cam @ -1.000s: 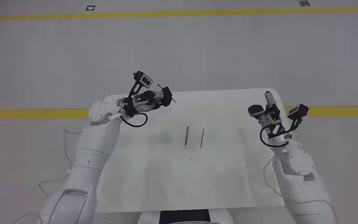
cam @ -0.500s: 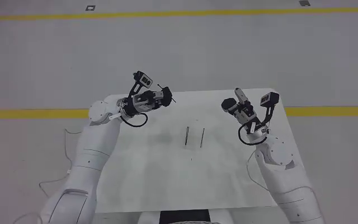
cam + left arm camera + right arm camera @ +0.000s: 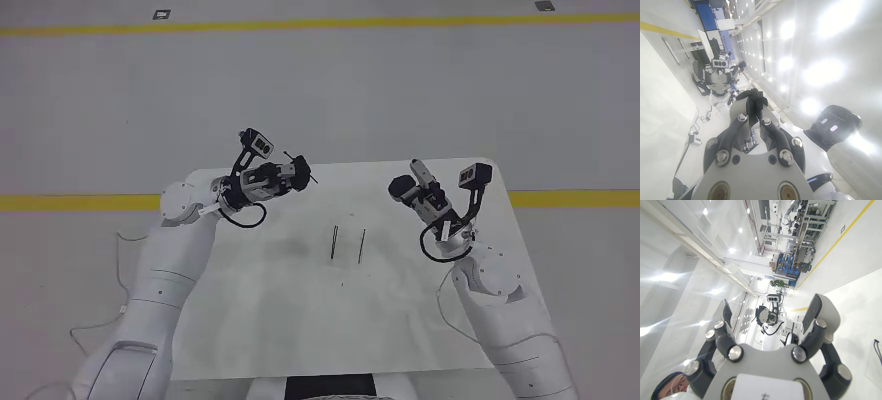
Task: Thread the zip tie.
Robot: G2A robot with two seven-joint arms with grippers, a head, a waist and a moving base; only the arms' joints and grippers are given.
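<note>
Left jaws clamped on a black zip tie (image 3: 753, 106), held above the desk (image 3: 300, 320). Right jaws wide, empty, well apart from it. Spare ties (image 3: 334, 242) lie between both. Risk: an off-centre right grip lets the thin tail flex and miss the head slot.

Wide gap btw left end effector (image 3: 298, 172), clamping zip tie (image 3: 752, 111), & right end effector (image 3: 409, 176); two loose ties (image 3: 334, 243) lie mid-table.
</note>
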